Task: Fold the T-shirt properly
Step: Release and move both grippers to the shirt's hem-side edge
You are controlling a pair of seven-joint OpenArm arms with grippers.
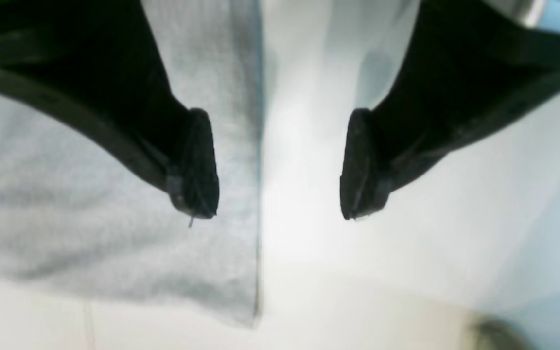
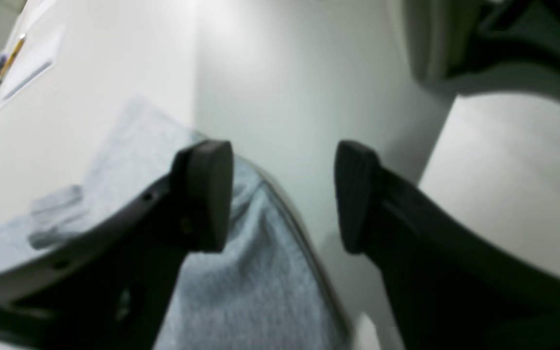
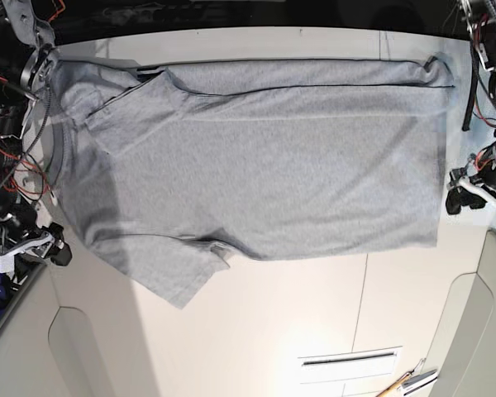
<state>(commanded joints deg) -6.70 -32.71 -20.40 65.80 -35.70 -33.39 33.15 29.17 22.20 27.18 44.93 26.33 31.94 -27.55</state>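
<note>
The T-shirt (image 3: 264,165) lies flat on the white table (image 3: 314,314), plain grey side up, neck to the left and hem to the right. Its far edge is folded over along the top, and one sleeve (image 3: 174,277) sticks out at the near left. My left gripper (image 1: 277,165) hangs open over the shirt's hem edge (image 1: 114,233), one finger above cloth and one above bare table; in the base view it (image 3: 461,198) sits just right of the hem. My right gripper (image 2: 282,194) is open above the shirt's edge (image 2: 260,291), at the base view's left (image 3: 54,248).
A sheet of paper (image 3: 351,358) and some pens (image 3: 405,382) lie near the table's front right; the right wrist view shows them far off (image 2: 10,56). Cables and arm hardware crowd both side edges (image 3: 8,149). Grey panels flank the front corners (image 3: 471,331).
</note>
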